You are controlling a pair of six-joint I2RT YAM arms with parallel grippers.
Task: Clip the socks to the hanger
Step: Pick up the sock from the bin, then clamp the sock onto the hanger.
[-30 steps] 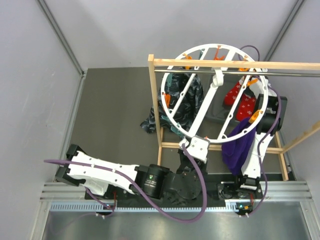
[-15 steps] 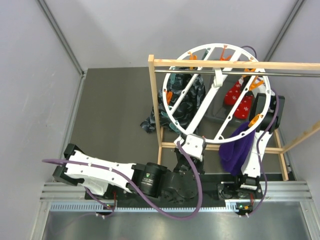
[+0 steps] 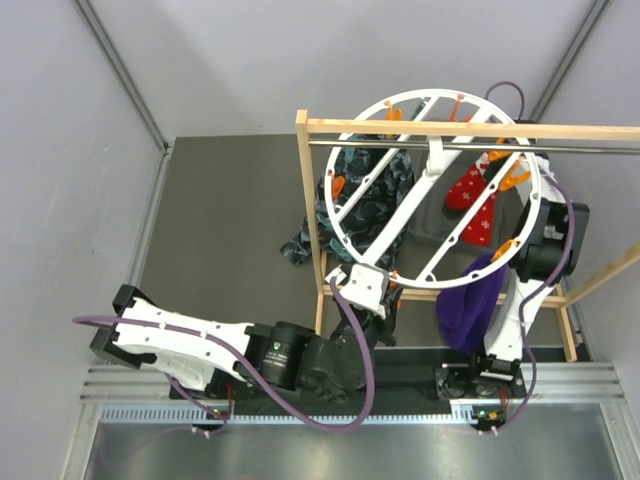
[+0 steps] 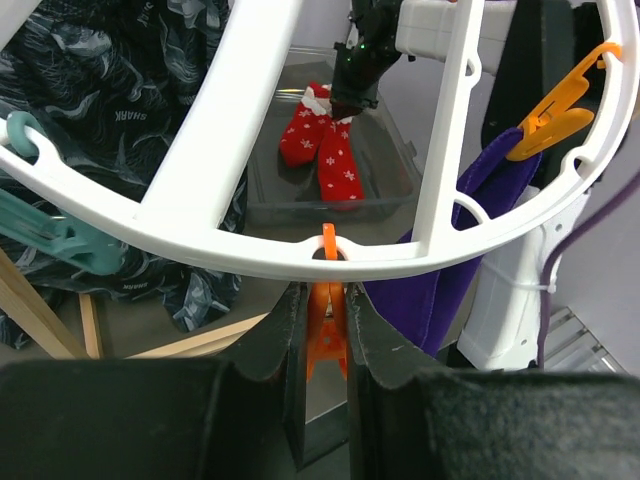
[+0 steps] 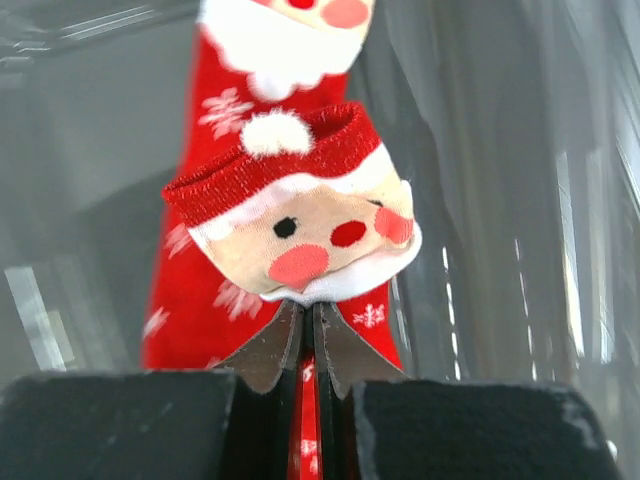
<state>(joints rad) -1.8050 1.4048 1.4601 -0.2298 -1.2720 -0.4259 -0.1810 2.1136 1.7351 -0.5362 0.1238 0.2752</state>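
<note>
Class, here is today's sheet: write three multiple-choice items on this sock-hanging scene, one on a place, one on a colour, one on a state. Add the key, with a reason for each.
1. Where do the red socks lie?
A. in the grey tray
B. over the wooden rail
C. on the robot's base

2. What colour is the clip on the hanger rim that sits between the left gripper fingers?
A. teal
B. orange
C. white

3. How is the right gripper?
A. wide open
B. shut on the red socks
C. shut on a purple sock

Key:
1 A, the left wrist view shows them inside the tray's walls.
2 B, the clip pinched between those fingers is orange.
3 B, red fabric is squeezed between its closed fingers.
</note>
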